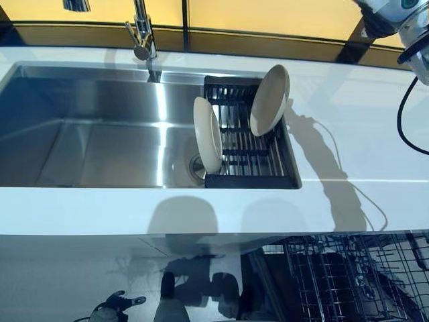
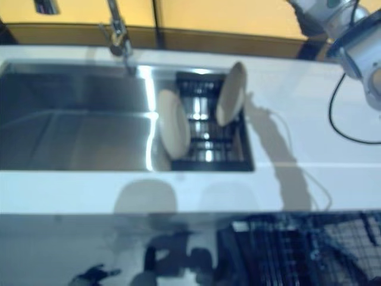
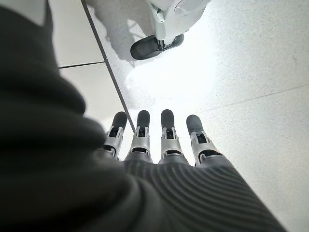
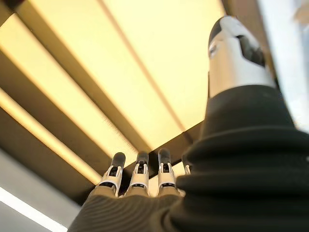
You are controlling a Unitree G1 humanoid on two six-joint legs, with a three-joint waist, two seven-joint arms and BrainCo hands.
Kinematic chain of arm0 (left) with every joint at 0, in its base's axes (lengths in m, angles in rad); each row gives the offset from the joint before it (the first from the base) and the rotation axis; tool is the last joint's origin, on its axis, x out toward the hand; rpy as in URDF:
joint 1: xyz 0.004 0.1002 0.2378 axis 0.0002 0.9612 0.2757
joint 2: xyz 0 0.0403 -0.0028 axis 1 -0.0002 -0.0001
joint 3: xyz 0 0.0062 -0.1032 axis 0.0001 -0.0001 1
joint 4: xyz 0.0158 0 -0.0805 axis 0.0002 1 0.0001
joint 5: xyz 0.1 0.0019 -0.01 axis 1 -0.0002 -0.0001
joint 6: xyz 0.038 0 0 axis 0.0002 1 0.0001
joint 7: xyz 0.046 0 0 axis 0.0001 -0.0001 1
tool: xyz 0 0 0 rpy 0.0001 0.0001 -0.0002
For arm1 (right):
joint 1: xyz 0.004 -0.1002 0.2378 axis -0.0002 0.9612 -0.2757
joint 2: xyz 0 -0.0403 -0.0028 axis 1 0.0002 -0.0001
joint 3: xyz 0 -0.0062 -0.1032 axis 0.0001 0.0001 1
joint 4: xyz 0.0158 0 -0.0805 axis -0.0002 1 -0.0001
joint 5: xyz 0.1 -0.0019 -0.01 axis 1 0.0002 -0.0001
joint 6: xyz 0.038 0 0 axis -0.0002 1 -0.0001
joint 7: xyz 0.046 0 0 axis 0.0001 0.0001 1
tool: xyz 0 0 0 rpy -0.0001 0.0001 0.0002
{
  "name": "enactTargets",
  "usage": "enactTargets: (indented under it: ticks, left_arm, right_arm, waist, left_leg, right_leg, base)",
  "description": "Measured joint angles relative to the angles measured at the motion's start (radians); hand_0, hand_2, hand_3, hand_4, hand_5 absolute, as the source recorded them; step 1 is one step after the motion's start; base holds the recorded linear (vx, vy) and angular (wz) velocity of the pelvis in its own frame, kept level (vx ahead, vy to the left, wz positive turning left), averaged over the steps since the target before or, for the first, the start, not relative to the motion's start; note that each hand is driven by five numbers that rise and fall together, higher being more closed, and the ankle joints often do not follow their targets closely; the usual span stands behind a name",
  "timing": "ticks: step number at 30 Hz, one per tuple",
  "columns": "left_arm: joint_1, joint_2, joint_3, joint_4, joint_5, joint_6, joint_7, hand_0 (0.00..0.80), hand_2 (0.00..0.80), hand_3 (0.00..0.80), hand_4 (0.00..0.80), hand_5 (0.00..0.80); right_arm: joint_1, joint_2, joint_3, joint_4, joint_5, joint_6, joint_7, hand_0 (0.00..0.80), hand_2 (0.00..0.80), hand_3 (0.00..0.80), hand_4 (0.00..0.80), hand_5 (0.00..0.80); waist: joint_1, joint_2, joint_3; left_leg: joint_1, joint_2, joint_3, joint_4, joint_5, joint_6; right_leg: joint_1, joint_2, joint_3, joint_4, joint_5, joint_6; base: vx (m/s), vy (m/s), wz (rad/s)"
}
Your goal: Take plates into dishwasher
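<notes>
two plates (image 1: 207,133) (image 1: 269,99) stand in the black rack (image 1: 251,151) mid-frame; left hand (image 3: 159,145) hangs and right hand (image 4: 140,181) is raised, both with fingers straight, empty.

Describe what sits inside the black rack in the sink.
Two cream plates stand on edge in the black rack: the near plate at its left end, the far plate leaning at the back right. The rack bars behind the plates are partly hidden.

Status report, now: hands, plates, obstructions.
Left hand open, down by the floor, empty. Right hand open, raised, empty. Two plates on edge in the sink rack, untouched. Dishwasher rack open below; nothing in the way.
</notes>
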State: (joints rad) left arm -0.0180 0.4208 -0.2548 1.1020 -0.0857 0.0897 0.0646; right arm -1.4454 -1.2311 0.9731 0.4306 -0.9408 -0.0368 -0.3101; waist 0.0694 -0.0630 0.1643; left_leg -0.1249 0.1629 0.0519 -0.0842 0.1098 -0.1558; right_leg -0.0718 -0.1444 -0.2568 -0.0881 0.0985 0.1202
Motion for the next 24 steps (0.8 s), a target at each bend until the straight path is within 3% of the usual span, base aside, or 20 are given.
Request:
enactTargets:
  ticks: [10, 24]
  left_arm:
    - [-0.024, 0.003, 0.000, -0.015, -0.008, -0.017, 0.000, 0.000, 0.000, 0.000, 0.000, 0.000]
    - [-0.025, 0.003, 0.000, -0.016, -0.008, -0.020, 0.000, 0.000, 0.000, 0.000, 0.000, 0.000]
  right_arm:
    - [0.001, 0.007, 0.000, 0.008, -0.043, -0.011, 0.013, 0.000, 0.000, 0.000, 0.000, 0.000]
    - [0.001, 0.039, 0.000, 0.008, -0.091, -0.029, 0.024, 0.000, 0.000, 0.000, 0.000, 0.000]
  waist:
    - [0.002, -0.001, 0.052]
    - [0.002, 0.000, 0.062]
  left_leg:
    - [-0.010, -0.002, -0.002, 0.000, 0.000, 0.000]
    - [-0.012, -0.002, -0.002, 0.000, 0.000, 0.000]
  right_leg:
    - [-0.009, -0.001, -0.002, 0.001, 0.000, 0.000]
    - [-0.011, -0.001, -0.002, 0.001, 0.000, 0.000]
  base:
    - [-0.007, -0.001, 0.00]
    - [0.000, 0.000, 0.00]
